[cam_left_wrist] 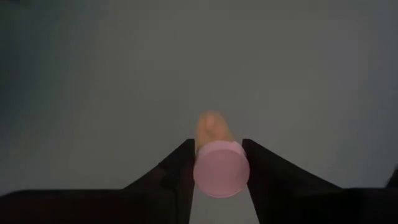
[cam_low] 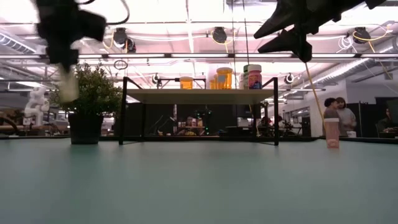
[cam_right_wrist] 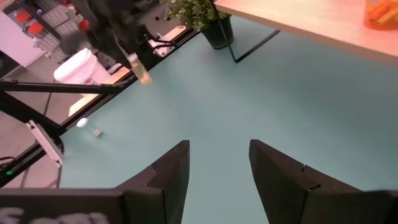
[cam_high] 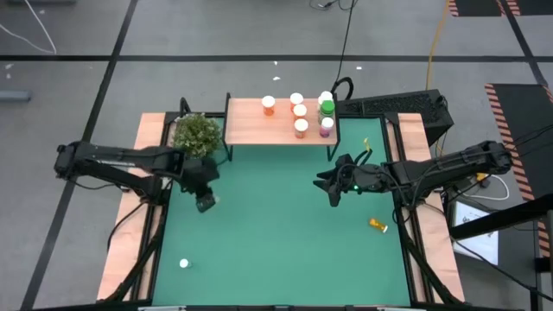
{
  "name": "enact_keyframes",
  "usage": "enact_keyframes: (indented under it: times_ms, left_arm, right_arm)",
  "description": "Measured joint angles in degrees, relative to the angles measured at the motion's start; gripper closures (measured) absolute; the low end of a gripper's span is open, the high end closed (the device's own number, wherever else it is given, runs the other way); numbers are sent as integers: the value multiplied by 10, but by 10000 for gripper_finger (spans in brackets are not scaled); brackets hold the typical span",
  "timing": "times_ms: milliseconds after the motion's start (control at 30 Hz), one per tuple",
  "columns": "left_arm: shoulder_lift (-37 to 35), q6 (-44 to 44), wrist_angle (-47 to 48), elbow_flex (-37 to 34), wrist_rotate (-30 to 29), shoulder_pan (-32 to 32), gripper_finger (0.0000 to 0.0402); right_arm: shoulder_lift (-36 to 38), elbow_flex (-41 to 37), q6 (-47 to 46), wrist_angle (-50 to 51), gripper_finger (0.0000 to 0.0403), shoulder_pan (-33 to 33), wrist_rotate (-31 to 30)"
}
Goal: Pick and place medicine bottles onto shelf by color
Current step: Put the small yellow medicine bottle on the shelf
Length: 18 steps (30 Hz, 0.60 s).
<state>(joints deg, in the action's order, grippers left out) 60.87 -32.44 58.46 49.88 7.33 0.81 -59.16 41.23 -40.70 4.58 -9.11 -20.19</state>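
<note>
The left end effector (cam_high: 206, 202) hangs above the counter (cam_high: 276, 250) near the plant (cam_high: 196, 132), pinching a small bottle (cam_left_wrist: 219, 165). The right end effector (cam_high: 333, 187), fingers spread, hovers before the shelf (cam_high: 251, 128), where seven bottles (cam_high: 300, 110) stand.

Seven bottles (cam_high: 300, 110) are being carried by the shelf (cam_high: 251, 127) at upper centre. A plant (cam_high: 197, 133) is being kept just left of it. The left gripper (cam_high: 206, 203) is being held left of centre, the right gripper (cam_high: 333, 186) right of centre. An orange bottle (cam_high: 378, 225) is lying at lower right, a white one (cam_high: 184, 263) at lower left.
</note>
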Motion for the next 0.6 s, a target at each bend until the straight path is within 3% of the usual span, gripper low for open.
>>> enact_keyframes:
  times_ms: [267, 433, 600]
  left_arm:
    - [142, 130, 93, 214, -4, -116, 282]
    - [286, 135, 164, 417, -5, -175, 282]
    - [422, 205, 224, 621, -30, -213, 283]
  right_arm:
    - [0, 0, 42, 2, 243, 47, 41]
    - [0, 0, 55, 5, 243, 78, 86]
    - [0, 0, 66, 6, 243, 99, 118]
